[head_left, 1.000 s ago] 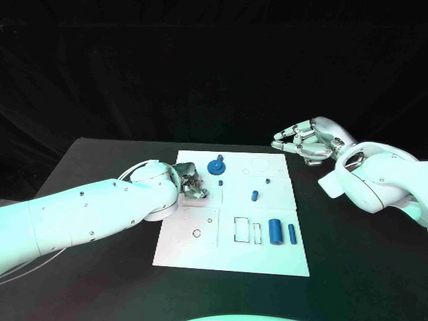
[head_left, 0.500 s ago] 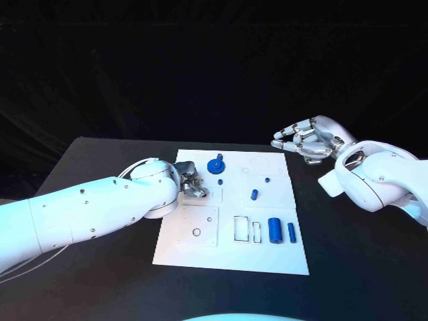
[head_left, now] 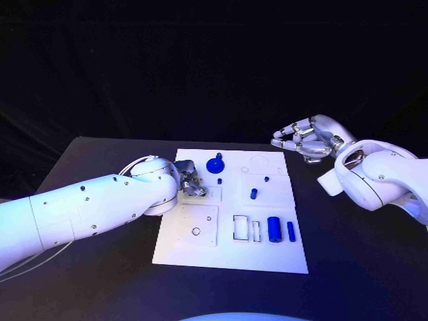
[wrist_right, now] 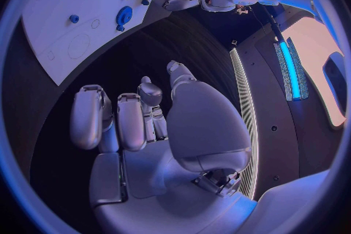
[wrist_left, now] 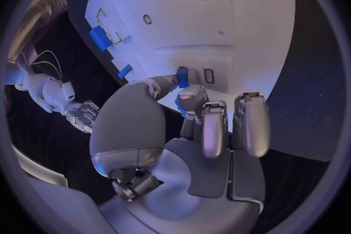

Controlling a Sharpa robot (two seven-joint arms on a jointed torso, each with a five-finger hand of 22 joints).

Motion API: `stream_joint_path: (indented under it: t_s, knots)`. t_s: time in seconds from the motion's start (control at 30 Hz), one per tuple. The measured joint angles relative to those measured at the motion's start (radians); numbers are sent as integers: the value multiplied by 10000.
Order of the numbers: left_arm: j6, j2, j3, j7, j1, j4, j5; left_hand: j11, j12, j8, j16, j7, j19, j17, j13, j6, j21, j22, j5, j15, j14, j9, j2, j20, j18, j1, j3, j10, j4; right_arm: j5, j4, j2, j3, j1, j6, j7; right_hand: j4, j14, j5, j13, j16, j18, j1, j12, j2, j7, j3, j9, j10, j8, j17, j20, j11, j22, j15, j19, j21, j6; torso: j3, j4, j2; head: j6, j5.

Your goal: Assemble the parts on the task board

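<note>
Working at the left edge of the task board (head_left: 229, 257), the left hand (head_left: 191, 184) had its fingers bent down over a small blue part (wrist_left: 182, 77); the left wrist view showed that part pinched between fingertips beside a small rectangular slot (wrist_left: 208, 75), so the step in hand looked like seating this piece. From the board's centre, the hand sat at about ten o'clock, the blue gear (head_left: 215, 163) at twelve, a short blue peg (head_left: 253, 194) just past centre toward one, and two blue cylinders (head_left: 274, 229) near five. The right hand (head_left: 305, 140) hung off the board at about two o'clock, fingers curled in, grasping nothing. Next, the held part probably needed lining up with the slot and pressing straight down before release.
</note>
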Motion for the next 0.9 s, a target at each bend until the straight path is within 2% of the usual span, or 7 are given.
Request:
stream_joint_path:
  t_s: [0.07, 0.13, 0.23, 0.37, 0.43, 0.9]
  knots:
    - [36, 19, 1, 0, 11, -36, 22, -5, 35, 2, 0, -33, 0, 0, 0, 36, 0, 0, -1, 0, 0, -33, -28, 0, 0, -106, 96, -3, -181, 0, 6, -5, 0, 0, 0, -2, 0, 0, 0, 0, 0, 0, 0, 0, 0, 0, 0, 0, 1, 0, 0, 0, 0, 0, 0, 0, 0, 0, 0, 0, 0, -1, -2]
    - [79, 44, 2, 1, 24, -80, 48, -32, 35, 2, 0, -51, 0, 0, 0, 86, 0, 0, 0, 0, 0, -64, -15, 0, 0, -181, 89, -29, -202, 0, 13, -12, 0, 0, 0, -4, 2, 0, 0, 0, 0, 0, 0, 0, 0, 0, -2, 0, 1, 0, 0, 0, 1, -1, 0, 0, 0, 0, -1, 0, 0, -1, -4]
    - [132, 61, 2, 1, 35, -143, 73, -63, 90, -38, 0, -194, 0, 0, 10, 228, 0, 0, 4, 0, 0, -118, 29, 0, 1, -322, -363, -57, 33, 0, 22, -17, 0, 0, 0, -8, 37, 0, 42, 0, 0, 0, 0, 0, 0, 0, -37, 0, 1, 0, 0, 0, 1, -1, 0, 0, 0, 0, -1, 1, 0, -9, -13]
    - [190, 91, 2, 1, 45, -213, 101, -90, 147, -69, 0, -249, 28, -1, 36, 284, 0, 0, 10, 0, 0, -189, 123, -28, 1, -242, -926, -60, 253, -1, 31, -22, 0, 0, 6, -9, 235, 0, 824, -21, 0, 0, -185, 0, -51, 0, -265, 0, -15, 74, 0, 0, -14, -1, 0, 0, -47, 0, -4, 2, 0, -18, -21]
    - [213, 111, -1, 1, 48, -245, 113, -90, 150, -96, 0, -249, 37, -1, 55, 284, 0, 4, 9, 0, 0, -220, 190, -37, 1, -176, -1109, -59, 338, -1, 34, -27, 0, 3, 12, -9, 280, 0, 1002, -29, 0, 1, -185, 0, -51, 0, -341, 0, -31, 74, 0, 0, -30, -2, 0, 0, -47, -1, -4, 4, -3, -19, -22]
    - [281, 157, -2, 1, 62, -357, 171, -89, 204, -130, 0, -282, 37, -1, 76, 320, 0, 7, 1, 0, 0, -299, 320, -37, 1, -45, -1632, -59, 721, -2, 43, -41, 0, -1, 39, -9, 329, 0, 1045, -34, 0, 1, -225, 46, -91, -15, -389, 0, -30, 75, 0, 0, -30, -3, 0, 0, -47, -16, -5, 8, -8, -12, -36]
